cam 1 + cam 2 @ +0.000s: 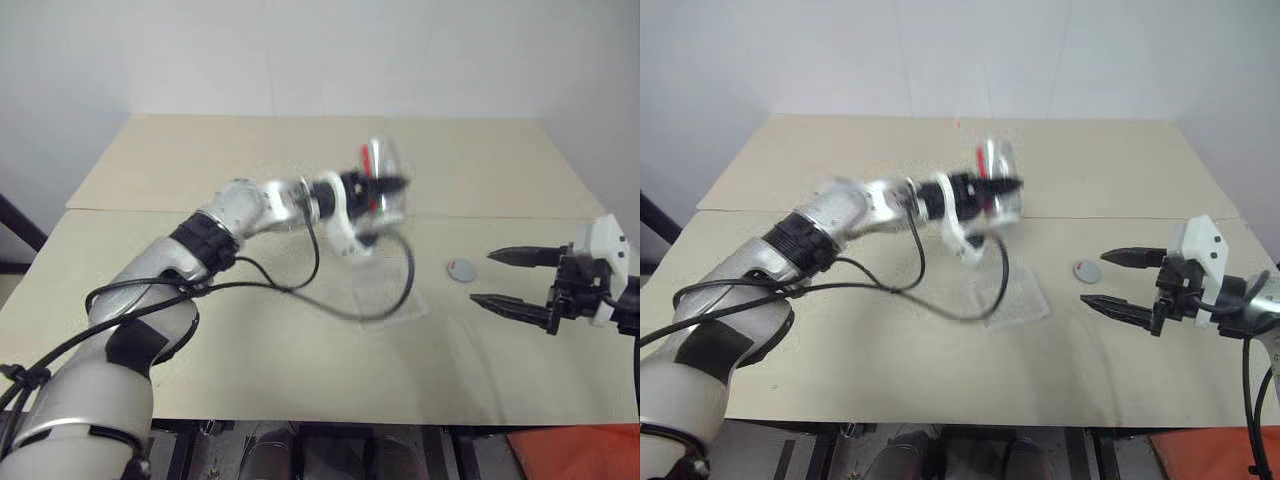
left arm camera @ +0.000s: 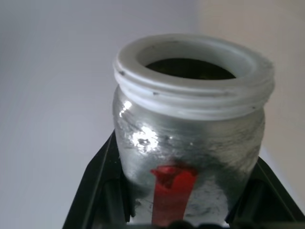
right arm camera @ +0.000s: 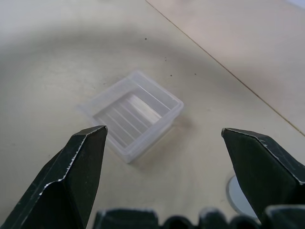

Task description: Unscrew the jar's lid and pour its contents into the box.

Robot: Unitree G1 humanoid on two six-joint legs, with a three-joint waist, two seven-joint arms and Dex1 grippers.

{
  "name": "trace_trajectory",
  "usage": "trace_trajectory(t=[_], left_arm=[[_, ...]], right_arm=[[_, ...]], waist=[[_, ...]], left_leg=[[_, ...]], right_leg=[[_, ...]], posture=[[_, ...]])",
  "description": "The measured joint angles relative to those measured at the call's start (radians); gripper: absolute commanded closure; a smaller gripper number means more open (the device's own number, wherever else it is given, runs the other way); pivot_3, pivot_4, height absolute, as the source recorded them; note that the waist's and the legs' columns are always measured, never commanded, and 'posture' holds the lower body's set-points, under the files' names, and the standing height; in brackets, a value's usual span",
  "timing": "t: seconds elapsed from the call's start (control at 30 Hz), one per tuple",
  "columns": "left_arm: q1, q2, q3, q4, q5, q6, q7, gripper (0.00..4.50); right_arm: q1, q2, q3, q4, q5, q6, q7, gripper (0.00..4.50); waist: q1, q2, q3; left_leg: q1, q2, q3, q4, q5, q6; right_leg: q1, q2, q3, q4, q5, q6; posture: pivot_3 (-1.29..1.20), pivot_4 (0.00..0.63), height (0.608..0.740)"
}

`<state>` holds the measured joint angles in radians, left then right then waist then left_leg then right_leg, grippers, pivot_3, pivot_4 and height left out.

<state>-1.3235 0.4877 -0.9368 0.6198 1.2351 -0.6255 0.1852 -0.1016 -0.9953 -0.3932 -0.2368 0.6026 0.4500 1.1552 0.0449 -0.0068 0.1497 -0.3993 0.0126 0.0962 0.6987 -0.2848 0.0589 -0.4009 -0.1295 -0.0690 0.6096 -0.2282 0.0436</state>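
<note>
Beige table (image 1: 250,380), red-striped jar (image 2: 188,157) in left claw (image 1: 385,190), no legible writing.

One open jar (image 2: 190,143), one lid (image 1: 461,270) and one clear box (image 3: 133,113) make up the objects on view, along with one tabletop (image 1: 300,370). Two robot claws appear: a left claw (image 1: 385,190) and a right claw (image 1: 510,280), each with two black fingers. One seam line crosses the tabletop.

arms: silver shells, black joint bands | cables: black, looping | fingers (image 1: 520,257): black, pointed
</note>
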Motion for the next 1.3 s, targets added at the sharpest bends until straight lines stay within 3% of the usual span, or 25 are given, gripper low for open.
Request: trace_trajectory(t=[0.1,0.27,0.6,0.73,1.0,1.17,1.3], left_arm=[[0.004,-0.015,-0.08,-0.047,0.146,0.017,0.02,2.57],[0.014,-0.066,-0.081,-0.156,0.213,0.062,0.021,2.57],[0.062,-0.03,-0.054,-0.171,0.215,0.074,0.005,2.57],[0.08,-0.041,0.0,-0.145,0.146,0.075,-0.037,2.57],[0.202,-0.058,0.332,-0.014,-0.343,0.124,-0.26,2.57],[0.378,-0.212,0.67,-0.114,-0.882,0.48,-0.571,2.57],[0.423,-0.257,0.836,-0.215,-1.155,0.785,-0.715,2.57]], right_arm=[[-0.005,0.005,0.0,-0.007,0.008,0.008,-0.018,0.03],[-0.031,0.009,0.0,-0.013,0.009,0.013,-0.044,0.03],[-0.045,0.019,0.002,-0.023,0.011,0.019,-0.046,0.03],[-0.047,0.025,0.018,-0.015,0.011,0.019,-0.045,0.03],[-0.088,0.038,0.034,-0.006,0.01,0.019,-0.047,0.03],[-0.123,0.067,0.068,0.01,0.009,0.019,-0.054,0.03],[-0.123,0.077,0.071,0.011,0.009,0.019,-0.056,0.03]], waist=[[-0.003,0.0,0.0],[0.0,0.0,0.0],[-0.004,0.0,0.0],[-0.003,0.0,0.0],[-0.015,0.001,0.0],[-0.02,0.002,-0.001],[-0.028,0.002,-0.001]], left_leg=[[-0.003,0.001,0.001,0.001,0.001,-0.001],[-0.004,0.001,0.0,0.003,0.0,0.0],[-0.002,0.001,0.0,0.003,0.0,0.0],[-0.003,0.001,0.0,0.004,0.0,0.0],[-0.001,0.002,0.001,0.004,0.001,0.0],[-0.002,0.004,0.0,0.007,0.001,0.0],[-0.001,0.003,0.0,0.007,0.001,-0.001]], right_leg=[[-0.004,0.0,0.0,0.002,0.0,0.0],[-0.003,0.0,0.0,0.002,0.0,0.0],[-0.003,0.0,0.0,0.004,0.0,0.0],[-0.003,0.0,0.0,0.004,0.0,0.0],[-0.003,0.0,0.0,0.006,0.0,0.0],[-0.003,0.0,-0.001,0.007,0.0,0.0],[-0.003,0.0,0.0,0.007,0.0,0.0]], posture=[[0.0,0.15,0.74],[0.0,0.15,0.74],[0.0,0.15,0.74],[0.0,0.15,0.74],[0.0,0.15,0.74],[0.0,0.15,0.74],[0.0,0.15,0.74]])
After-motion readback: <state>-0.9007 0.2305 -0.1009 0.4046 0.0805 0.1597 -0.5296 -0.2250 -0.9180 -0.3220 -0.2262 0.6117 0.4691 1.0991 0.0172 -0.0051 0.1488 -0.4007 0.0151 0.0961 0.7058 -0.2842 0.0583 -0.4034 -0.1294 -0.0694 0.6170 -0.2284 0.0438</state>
